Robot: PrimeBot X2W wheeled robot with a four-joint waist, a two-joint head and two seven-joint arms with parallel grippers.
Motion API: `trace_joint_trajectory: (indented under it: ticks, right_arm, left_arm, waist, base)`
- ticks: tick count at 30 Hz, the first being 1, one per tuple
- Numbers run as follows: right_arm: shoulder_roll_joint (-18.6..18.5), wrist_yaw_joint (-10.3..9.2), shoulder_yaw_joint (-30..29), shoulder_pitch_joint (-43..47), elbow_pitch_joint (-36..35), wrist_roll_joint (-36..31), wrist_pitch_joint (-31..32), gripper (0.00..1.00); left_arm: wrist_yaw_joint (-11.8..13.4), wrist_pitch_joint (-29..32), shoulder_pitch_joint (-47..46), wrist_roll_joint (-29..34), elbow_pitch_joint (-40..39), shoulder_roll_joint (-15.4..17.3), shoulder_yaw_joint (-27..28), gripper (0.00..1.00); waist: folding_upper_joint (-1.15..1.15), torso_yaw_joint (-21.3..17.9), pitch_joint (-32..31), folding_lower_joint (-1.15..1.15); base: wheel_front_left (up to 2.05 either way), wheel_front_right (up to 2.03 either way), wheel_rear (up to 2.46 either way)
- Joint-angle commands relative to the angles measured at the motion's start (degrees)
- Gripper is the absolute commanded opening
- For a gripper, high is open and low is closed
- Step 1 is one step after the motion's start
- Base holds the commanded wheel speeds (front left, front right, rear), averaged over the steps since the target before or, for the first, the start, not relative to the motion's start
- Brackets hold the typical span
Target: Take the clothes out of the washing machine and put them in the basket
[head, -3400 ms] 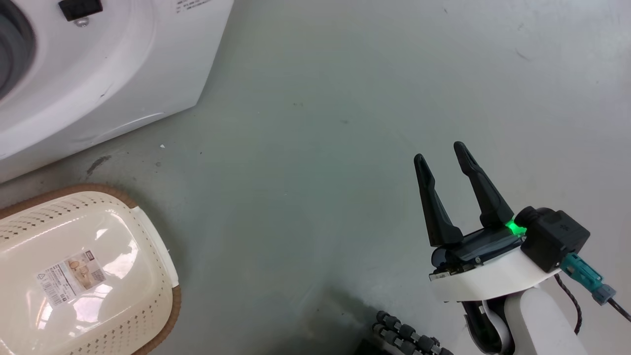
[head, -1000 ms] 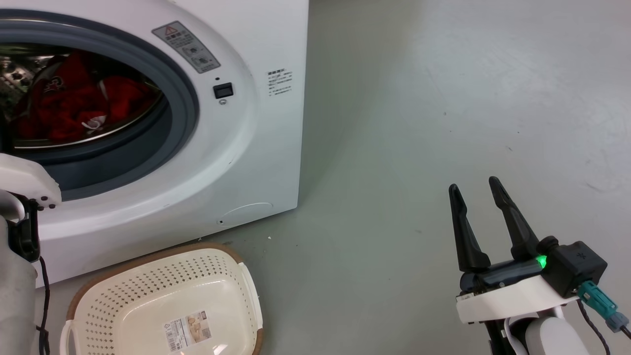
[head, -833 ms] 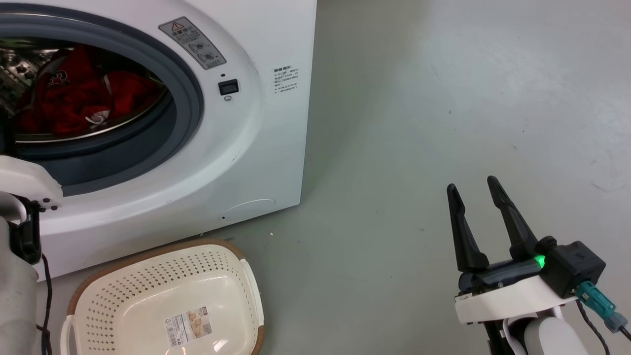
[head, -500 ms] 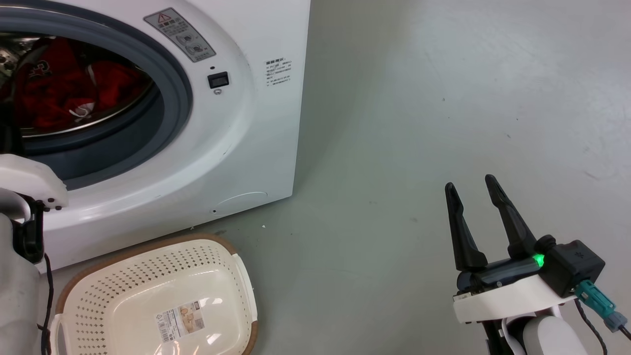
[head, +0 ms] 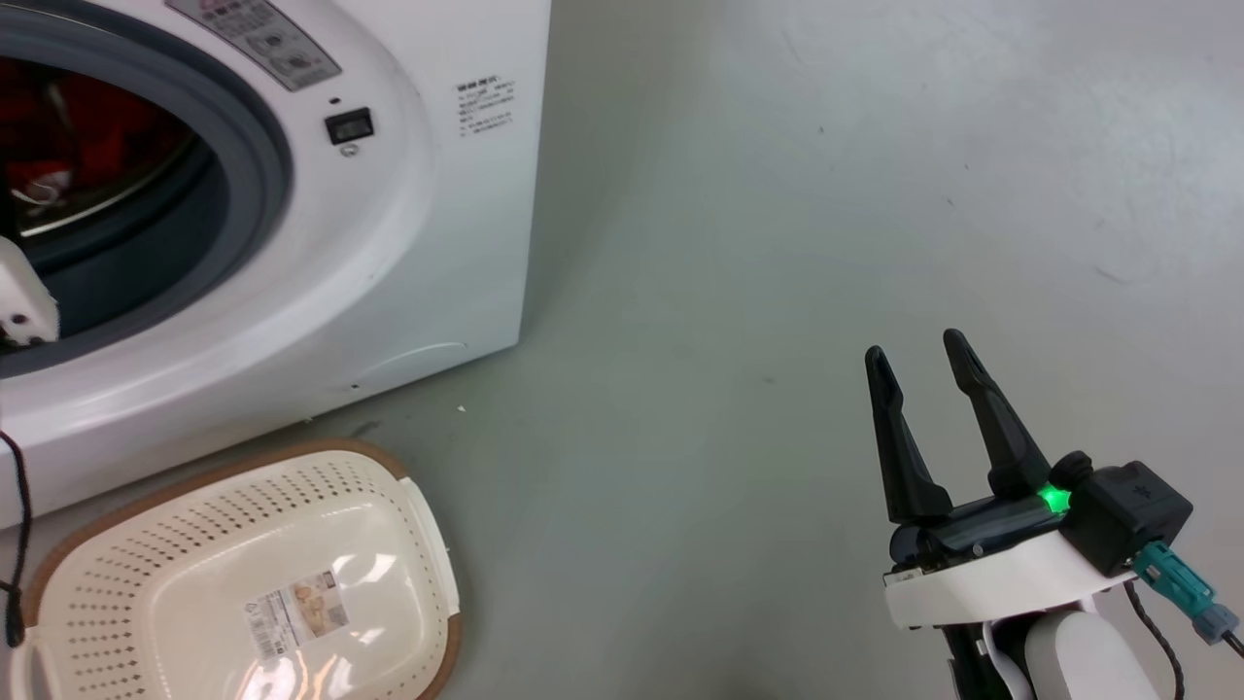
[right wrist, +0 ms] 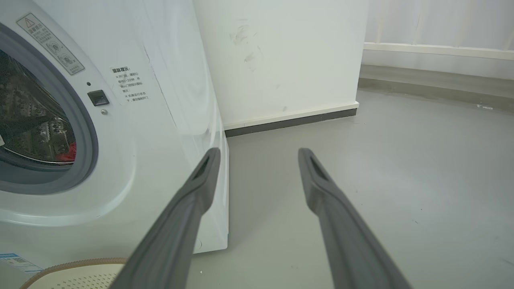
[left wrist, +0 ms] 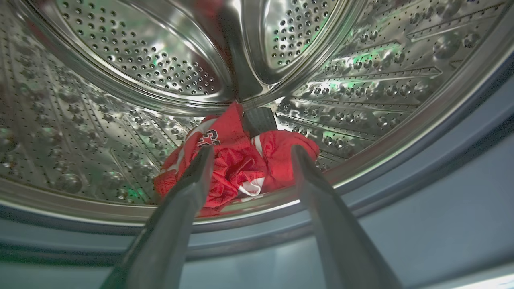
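Observation:
The white washing machine (head: 389, 243) stands at the upper left with its porthole uncovered. Red clothes (left wrist: 237, 160) with white trim lie in a heap on the bottom of the perforated steel drum (left wrist: 132, 64); a bit of red also shows through the porthole (head: 58, 126). My left gripper (left wrist: 249, 150) is open at the drum's mouth, its fingers pointing at the heap and short of it. The cream basket (head: 243, 583) sits on the floor below the machine with nothing in it but its label. My right gripper (head: 914, 345) hangs open over bare floor at the lower right.
Grey floor (head: 777, 194) stretches to the right of the machine. A white wall with a dark skirting (right wrist: 289, 120) stands behind the machine's right side. The grey rubber ring (head: 262, 165) edges the porthole.
The head camera has swung, so the machine and basket slid left in the picture. The white left forearm part now shows only at the left edge. The right gripper stays open.

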Motion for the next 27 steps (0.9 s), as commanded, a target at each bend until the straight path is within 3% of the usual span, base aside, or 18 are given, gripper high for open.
trace_joint_trajectory:
  ticks: [1,8,18,27]
  right_arm:
    - [0.07,-0.04,0.16,-0.9,-0.31,0.39,-0.11,1.0]
    - [0.08,-0.04,2.44,-2.62,-0.85,2.85,-0.11,1.0]
    - [0.08,-0.04,5.85,-3.41,-0.3,5.71,-0.11,1.0]
    - [0.08,-0.04,6.05,-2.37,-1.0,6.19,-0.11,1.0]
  left_arm:
    - [-0.37,1.04,-1.42,-0.01,0.26,0.6,-0.38,1.0]
    - [-2.62,9.15,-6.96,0.21,1.01,4.51,-2.67,1.0]
    - [-3.79,22.76,-16.76,-1.27,0.01,10.4,-4.94,1.0]
    - [-4.14,38.26,-24.85,-2.13,-1.01,11.64,-9.64,1.0]
  waist:
    - [0.0,-1.65,2.2,0.0]
    - [0.0,-5.31,7.8,0.0]
    - [0.0,-9.55,13.79,0.0]
    - [0.0,-9.52,16.45,0.0]
  base:
    - [0.0,0.0,0.0]
    - [0.0,0.0,0.0]
    - [0.0,0.0,0.0]
    - [0.0,0.0,0.0]
